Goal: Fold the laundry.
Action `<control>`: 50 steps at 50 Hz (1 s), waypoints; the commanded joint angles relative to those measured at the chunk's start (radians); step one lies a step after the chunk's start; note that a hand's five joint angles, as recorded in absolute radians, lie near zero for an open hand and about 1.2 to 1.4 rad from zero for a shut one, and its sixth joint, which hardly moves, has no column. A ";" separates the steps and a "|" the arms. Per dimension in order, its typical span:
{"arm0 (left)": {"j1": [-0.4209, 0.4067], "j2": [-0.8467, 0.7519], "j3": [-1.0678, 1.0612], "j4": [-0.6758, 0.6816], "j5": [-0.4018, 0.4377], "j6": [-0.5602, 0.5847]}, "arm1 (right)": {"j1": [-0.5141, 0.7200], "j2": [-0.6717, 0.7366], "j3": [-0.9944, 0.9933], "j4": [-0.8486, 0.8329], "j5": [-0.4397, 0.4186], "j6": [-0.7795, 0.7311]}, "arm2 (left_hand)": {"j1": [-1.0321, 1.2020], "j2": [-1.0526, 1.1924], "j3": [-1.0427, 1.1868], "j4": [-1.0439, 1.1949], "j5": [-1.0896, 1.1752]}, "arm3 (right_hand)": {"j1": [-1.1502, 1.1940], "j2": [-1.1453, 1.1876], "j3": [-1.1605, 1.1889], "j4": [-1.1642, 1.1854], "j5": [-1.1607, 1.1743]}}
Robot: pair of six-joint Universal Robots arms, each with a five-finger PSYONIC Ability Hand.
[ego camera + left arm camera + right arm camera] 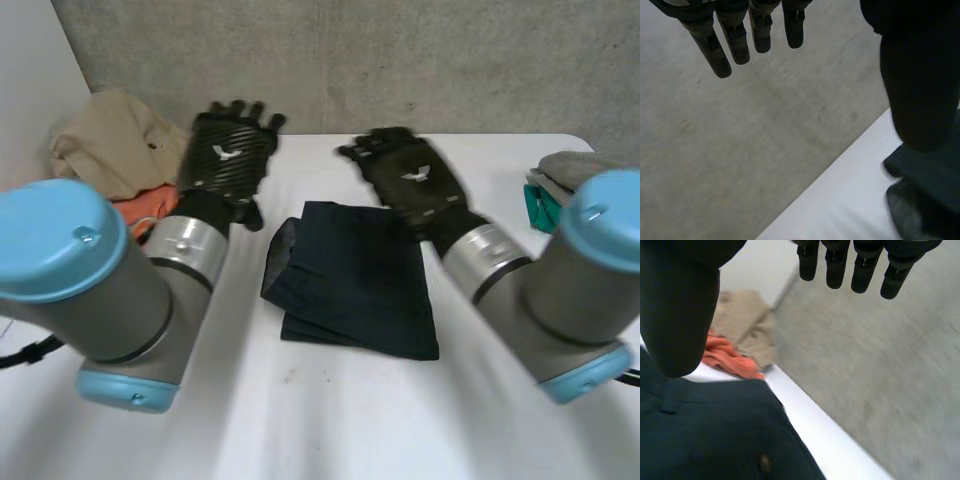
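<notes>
A dark navy garment (355, 280) lies folded into a rough rectangle in the middle of the white table (330, 420); it also lies under my right hand's palm in the right wrist view (715, 435) and beside my left thumb in the left wrist view (930, 190). My left hand (225, 155) is raised left of the garment, fingers (735, 42) straight, open and holding nothing. My right hand (410, 175) hovers over the garment's far right corner, fingers (862, 270) straight and apart from the cloth.
A beige cloth (110, 140) and an orange cloth (145, 208) are piled at the table's far left; the right wrist view shows the beige cloth (742, 325) and the orange cloth (727, 357) too. Grey and teal folded cloths (555, 185) sit at the right edge. A concrete wall stands behind.
</notes>
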 commanded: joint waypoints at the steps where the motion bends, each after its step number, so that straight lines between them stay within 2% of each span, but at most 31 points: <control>1: -0.097 -0.181 0.184 -0.105 0.130 -0.066 | -0.123 -0.024 -0.040 0.268 0.046 0.123 | 0.007 -0.006 -0.013 -0.005 -0.025 | -0.065 -0.047 -0.043 -0.045 -0.052; 7: -0.096 -0.348 0.350 -0.257 0.119 -0.068 | -0.123 0.140 -0.178 0.386 0.035 0.133 | 0.033 0.020 0.014 0.022 0.001 | -0.065 -0.047 -0.043 -0.045 -0.052; 12: -0.089 -0.439 0.442 -0.374 0.024 -0.055 | -0.129 0.241 -0.302 0.461 0.003 0.133 | 0.039 0.026 0.020 0.028 0.007 | -0.065 -0.047 -0.043 -0.045 -0.052; 24: -0.073 -0.490 0.449 -0.503 -0.025 -0.011 | -0.114 0.410 -0.418 0.509 0.010 0.087 | 0.042 0.029 0.022 0.031 0.010 | -0.065 -0.047 -0.043 -0.045 -0.052; 30: -0.071 -0.493 0.456 -0.509 -0.026 0.008 | -0.112 0.447 -0.441 0.522 0.059 0.023 | 0.039 0.026 0.020 0.028 0.007 | -0.065 -0.047 -0.043 -0.045 -0.052; 36: -0.073 -0.485 0.470 -0.508 -0.019 0.018 | -0.109 0.426 -0.445 0.529 0.076 -0.008 | 0.027 0.015 0.008 0.016 -0.004 | -0.065 -0.047 -0.043 -0.045 -0.052; 41: -0.076 -0.447 0.489 -0.511 -0.020 0.012 | -0.109 0.332 -0.424 0.522 0.083 -0.014 | 0.024 0.012 0.005 0.013 -0.007 | -0.065 -0.047 -0.043 -0.045 -0.052; 45: -0.073 -0.338 0.463 -0.505 -0.019 -0.005 | -0.110 0.216 -0.355 0.500 0.119 -0.015 | 0.009 -0.003 -0.010 -0.002 -0.022 | -0.065 -0.047 -0.043 -0.045 -0.052; 47: -0.074 -0.268 0.429 -0.495 -0.010 -0.026 | -0.104 0.150 -0.288 0.437 0.151 -0.014 | 0.007 -0.006 -0.013 -0.005 -0.025 | -0.065 -0.047 -0.043 -0.045 -0.052; 49: -0.073 -0.214 0.406 -0.488 0.018 -0.049 | -0.100 0.113 -0.223 0.372 0.174 -0.014 | 0.004 -0.009 -0.016 -0.008 -0.028 | -0.065 -0.047 -0.043 -0.045 -0.052; 50: -0.069 -0.166 0.381 -0.480 0.059 -0.077 | -0.085 0.073 -0.144 0.307 0.190 -0.014 | 0.004 -0.009 -0.016 -0.008 -0.028 | -0.065 -0.047 -0.043 -0.045 -0.052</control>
